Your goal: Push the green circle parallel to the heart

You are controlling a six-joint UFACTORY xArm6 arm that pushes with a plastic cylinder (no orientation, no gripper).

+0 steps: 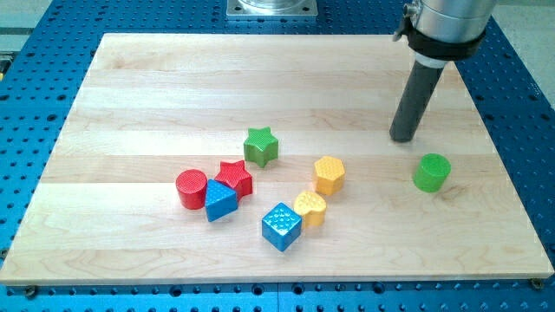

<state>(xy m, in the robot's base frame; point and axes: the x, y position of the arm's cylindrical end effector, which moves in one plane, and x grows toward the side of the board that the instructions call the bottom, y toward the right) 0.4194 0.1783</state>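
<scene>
Nearest the lens sits the blue cube (282,226), low in the middle of the wooden tabletop (130,104), one corner pointing toward the view's bottom.

Now sweeping from the view's left: first up is the red cylinder (191,189), standing upright. Touching it on its right, the blue triangle (220,202), and pressed in just above that, the red star (234,178). All three huddle in one tight cluster. Up and to the right, a little apart from them, the green star (260,146) stands alone, the block closest to the board's middle.

Moving on, past the blue cube, the yellow heart (310,208) sits against the cube's upper right corner, and it looks to be touching it. Just above the heart, with a small gap, is the yellow hexagon (329,174).

Then a wide stretch of wood, and here is the green circle (431,172), well apart from the heart, over toward the view's right and a bit higher in the view than the heart.

My tip (401,138) is planted on the wood just up and to the left of the green circle, near it but with a clear gap, not touching. The dark rod rises from there toward the view's top right.

Pincer? None to be seen on this rod, so I cannot tell any state for one.
</scene>
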